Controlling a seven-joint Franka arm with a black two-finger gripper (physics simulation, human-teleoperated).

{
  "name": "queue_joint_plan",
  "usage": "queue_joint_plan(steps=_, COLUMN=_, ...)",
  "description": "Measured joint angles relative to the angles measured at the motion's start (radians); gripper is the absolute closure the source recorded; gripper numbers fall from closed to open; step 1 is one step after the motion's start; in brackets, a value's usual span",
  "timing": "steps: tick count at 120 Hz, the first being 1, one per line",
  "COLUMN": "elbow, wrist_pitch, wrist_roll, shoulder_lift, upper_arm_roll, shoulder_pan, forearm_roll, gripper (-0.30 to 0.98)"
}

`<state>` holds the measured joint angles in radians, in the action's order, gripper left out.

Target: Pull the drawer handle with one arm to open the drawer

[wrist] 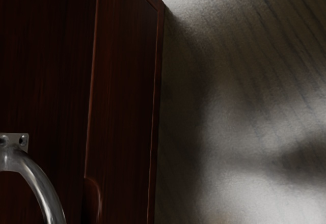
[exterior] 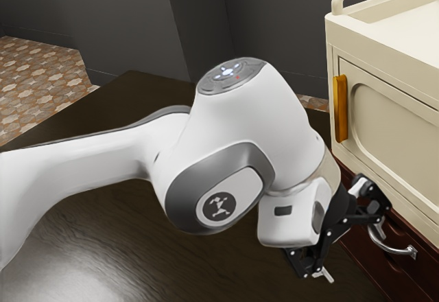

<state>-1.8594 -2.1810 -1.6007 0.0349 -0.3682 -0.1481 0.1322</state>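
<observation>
Your gripper (exterior: 354, 254) stands wide open, holding nothing, with one finger near the curved metal handle (exterior: 394, 249). That handle is on the front of the dark wooden drawer (wrist: 46, 76), below the cream cabinet (exterior: 401, 127) with its orange pull (exterior: 341, 109).

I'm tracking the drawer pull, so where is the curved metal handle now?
The curved metal handle is at the exterior view's lower right, on the dark red-brown drawer front, close beside the open gripper.
</observation>
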Motion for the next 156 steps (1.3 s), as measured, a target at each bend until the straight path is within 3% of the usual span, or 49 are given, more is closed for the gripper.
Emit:
queue_joint_plan(steps=74, elbow=0.015, wrist_pitch=-0.051, wrist_roll=-0.007, shoulder_lift=-0.051, upper_arm_roll=-0.011, shoulder_pan=-0.014, forearm_roll=-0.012, gripper=0.02)
queue_joint_plan(steps=94, elbow=0.013, wrist_pitch=-0.056, wrist_roll=-0.006, shoulder_lift=-0.051, upper_arm_roll=-0.008, shoulder_pan=-0.008, forearm_roll=-0.011, gripper=0.16)
queue_joint_plan(steps=118, elbow=0.005, wrist_pitch=-0.046, wrist_roll=-0.003, shoulder_lift=-0.041, upper_arm_roll=-0.012, shoulder_pan=0.007, forearm_roll=-0.009, gripper=0.24)
queue_joint_plan(steps=156, elbow=-0.023, wrist_pitch=0.005, wrist_roll=0.002, shoulder_lift=-0.003, upper_arm_roll=-0.003, shoulder_pan=0.004, forearm_roll=-0.007, gripper=0.25)
